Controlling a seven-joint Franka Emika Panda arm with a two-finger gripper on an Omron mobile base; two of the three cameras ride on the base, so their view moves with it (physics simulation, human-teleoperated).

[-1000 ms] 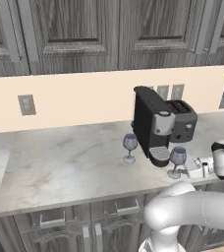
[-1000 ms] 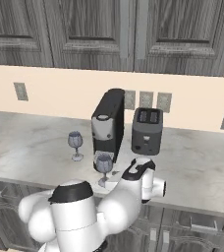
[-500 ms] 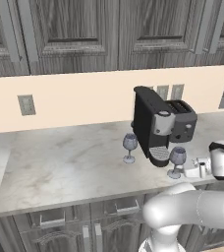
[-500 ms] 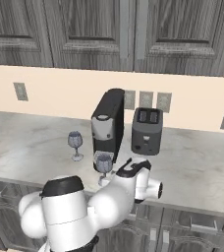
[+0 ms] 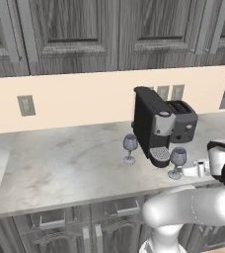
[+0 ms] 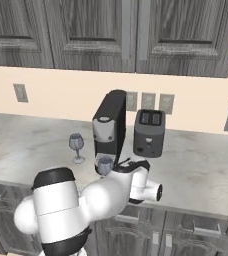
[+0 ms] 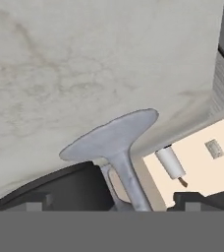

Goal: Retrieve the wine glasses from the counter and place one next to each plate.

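My pincer (image 5: 199, 168) stands wide at the table's (image 5: 75, 168) front edge, holding nothing, its fingers either side of the near wine glass (image 5: 177, 161); I see that glass's foot and stem (image 7: 115, 147) between the tips. Behind it sits the black coffee machine (image 5: 151, 124), the toaster (image 6: 149, 133) beside that. The second wine glass (image 5: 130, 147) stands left of the machine, mid-table.

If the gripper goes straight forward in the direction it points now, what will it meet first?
Most likely the nearer wine glass: in the hand view its stem and foot stand between the open gripper fingertips. Past it lies the counter. Depth is unclear, so contact may be very close.
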